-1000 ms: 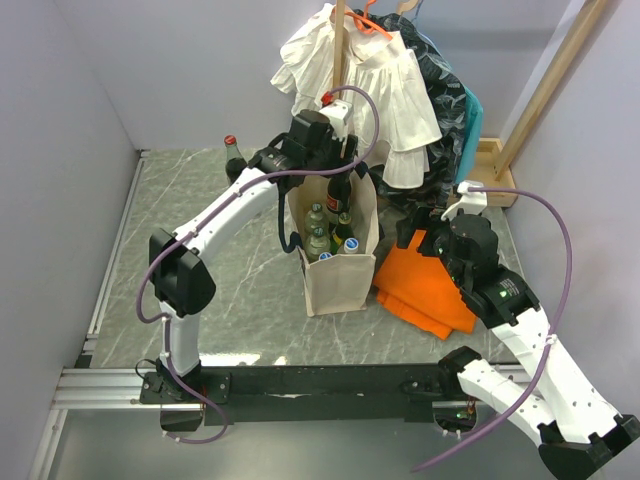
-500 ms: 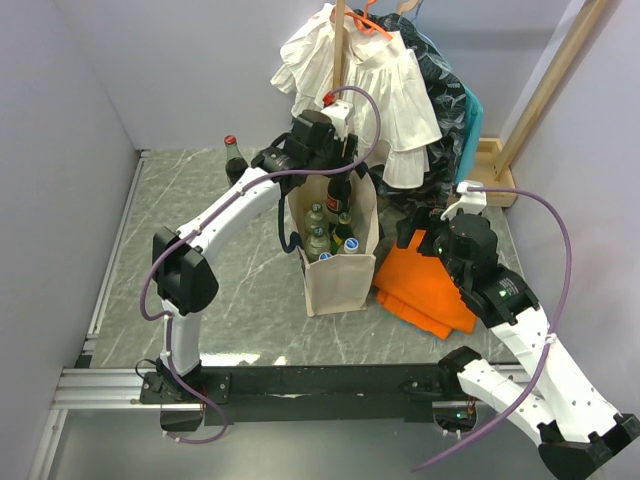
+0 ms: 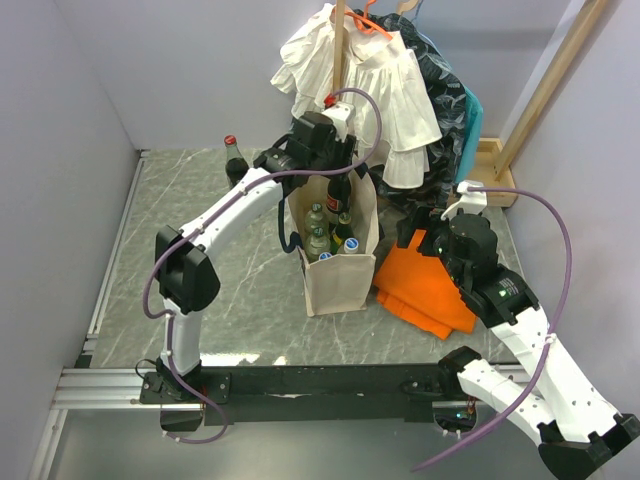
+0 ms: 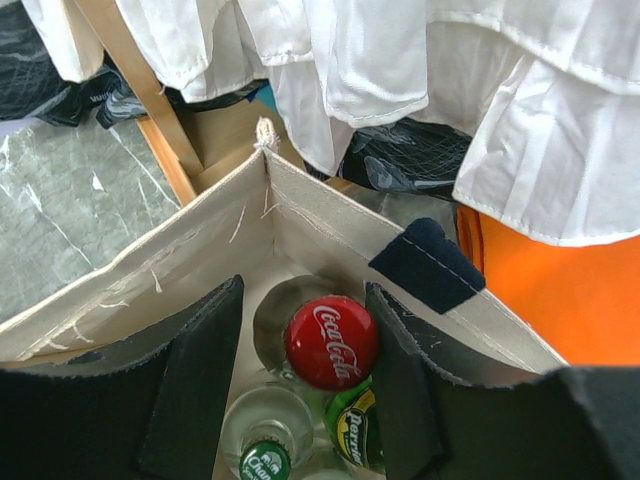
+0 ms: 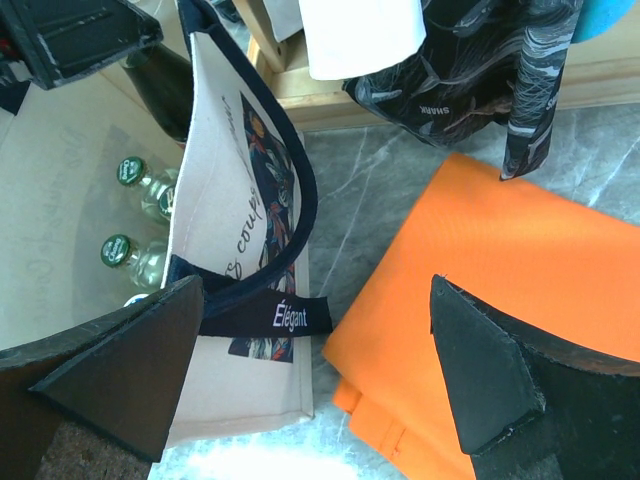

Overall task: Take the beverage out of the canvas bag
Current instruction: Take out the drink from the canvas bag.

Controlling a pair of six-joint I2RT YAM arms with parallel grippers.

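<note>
Over at the left, near the back wall, one dark red-capped bottle (image 3: 232, 152) stands by itself on the grey marble table (image 3: 240, 290), outside the bag. Next to it the left arm reaches over the tall cream canvas bag (image 3: 340, 270), and its hand (image 4: 300, 300) is lowered into the bag's open mouth at the far corner. The two dark fingers (image 4: 195, 390) are spread either side of a cola bottle's red cap (image 4: 331, 342), with a gap showing on one side, so I'd say nothing is gripped yet. That cola bottle (image 3: 339, 195) sits down inside the bag among several green-capped bottles (image 5: 130, 172). To the right of the bag lies a folded orange cloth (image 3: 425, 285), and the right hand (image 5: 310, 360) hangs over it beside the bag's navy handle, fingers wide apart and empty. By my reckoning the job is at the grasp: the squeeze, the lift clear of the rim and the setting down are all left.
</note>
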